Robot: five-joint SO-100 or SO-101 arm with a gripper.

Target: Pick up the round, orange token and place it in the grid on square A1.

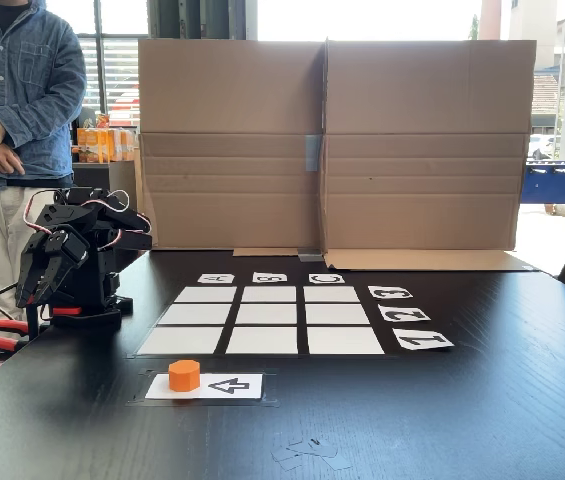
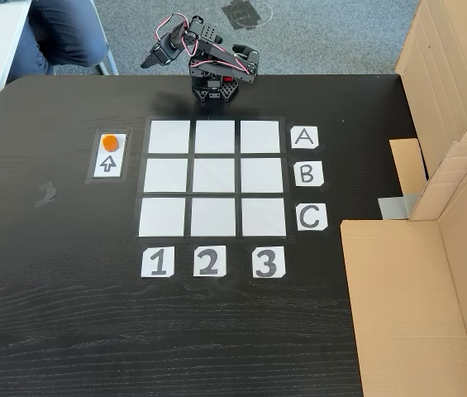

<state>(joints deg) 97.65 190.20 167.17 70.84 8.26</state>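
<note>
Your arm is folded up at the table's edge, its gripper [image 2: 152, 61] tucked in and hanging out past that edge; you can't tell from here whether the fingers are parted or closed. The token [image 2: 111, 141] sits on the arrow card [image 2: 109, 163], just beside square A1 [image 2: 169, 136] in the overhead-style fixed view. So reach forward over the table and toward the card side of the grid [image 2: 213, 177].

Arm folded; hand [image 1: 32, 290] hangs down, parted or closed unclear.
</note>
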